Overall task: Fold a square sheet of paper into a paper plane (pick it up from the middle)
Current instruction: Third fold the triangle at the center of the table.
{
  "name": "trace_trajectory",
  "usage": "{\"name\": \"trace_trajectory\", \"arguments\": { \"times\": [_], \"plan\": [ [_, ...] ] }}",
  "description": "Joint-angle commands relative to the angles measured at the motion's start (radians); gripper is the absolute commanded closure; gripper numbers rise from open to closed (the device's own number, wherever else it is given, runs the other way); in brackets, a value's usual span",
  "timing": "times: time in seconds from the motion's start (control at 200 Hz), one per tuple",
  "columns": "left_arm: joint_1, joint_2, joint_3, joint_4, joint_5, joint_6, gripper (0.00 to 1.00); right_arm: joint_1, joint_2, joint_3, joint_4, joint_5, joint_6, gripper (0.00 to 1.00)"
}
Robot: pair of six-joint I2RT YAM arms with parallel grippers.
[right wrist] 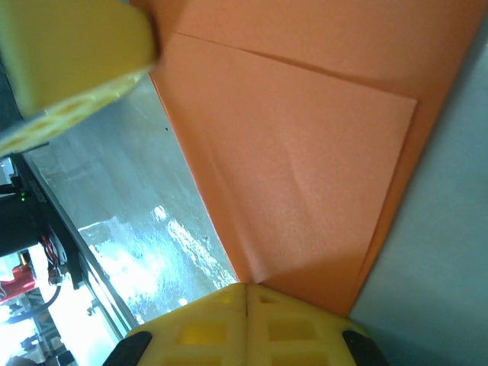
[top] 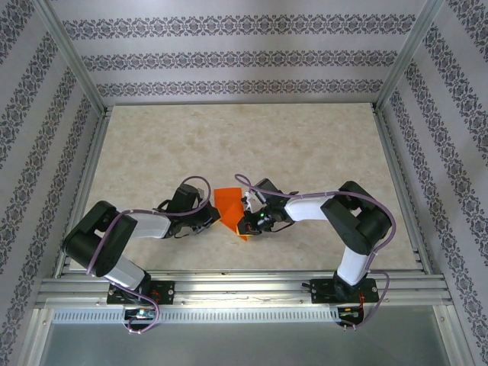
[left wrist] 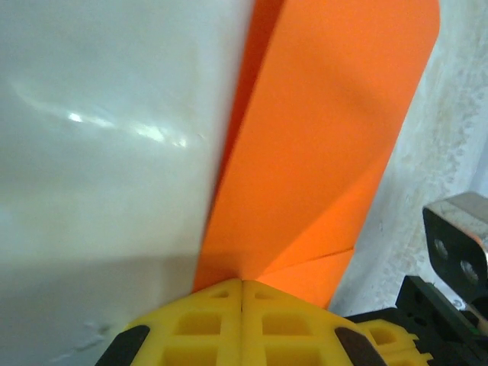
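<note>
- Orange square sheet of paper (left wrist: 305,152) partly folded, layers creased, no plane shape yet.
- Left end effector (left wrist: 242,297), right end effector (right wrist: 245,297) both clamped on it.

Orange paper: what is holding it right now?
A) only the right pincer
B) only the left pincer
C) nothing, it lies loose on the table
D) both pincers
D: the left pincer and the right pincer are each shut on an edge of the orange paper, as their wrist views show.
</note>
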Motion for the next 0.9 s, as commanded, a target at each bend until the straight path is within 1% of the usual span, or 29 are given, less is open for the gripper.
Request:
{"name": "trace_trajectory", "arguments": {
  "times": [0.0,0.08,0.225,0.32,0.44,0.55,0.724,0.839,0.894],
  "plan": [
    [0.078,-0.012,-0.016,-0.166,-0.079,0.073,0.95,-0.014,0.030,-0.032,-0.134,0.074,-0.026,1.00],
    [0.101,-0.031,0.000,-0.195,-0.057,0.098,0.96,-0.013,0.028,-0.032,-0.133,0.069,-0.026,1.00],
    [0.100,-0.112,0.065,-0.318,-0.070,0.142,0.95,-0.016,0.025,-0.024,-0.146,0.058,-0.043,1.00],
    [0.088,-0.186,0.073,-0.323,-0.058,0.131,0.95,-0.020,0.019,-0.016,-0.165,0.057,-0.060,1.00],
    [0.036,-0.244,0.078,-0.289,-0.049,0.121,0.92,-0.028,0.016,0.009,-0.229,0.054,-0.115,1.00],
    [-0.025,-0.210,0.095,-0.225,-0.019,0.112,0.92,-0.032,0.015,0.025,-0.265,0.049,-0.150,1.00],
    [-0.114,-0.077,0.117,-0.108,0.002,0.089,0.93,-0.035,0.024,0.044,-0.285,0.041,-0.167,1.00],
    [-0.128,0.000,0.109,-0.038,0.000,0.070,0.94,-0.035,0.018,0.046,-0.285,0.041,-0.164,1.00],
    [-0.127,0.020,0.105,-0.033,-0.022,0.075,0.94,-0.036,0.015,0.045,-0.287,0.043,-0.162,1.00]
  ]
}}
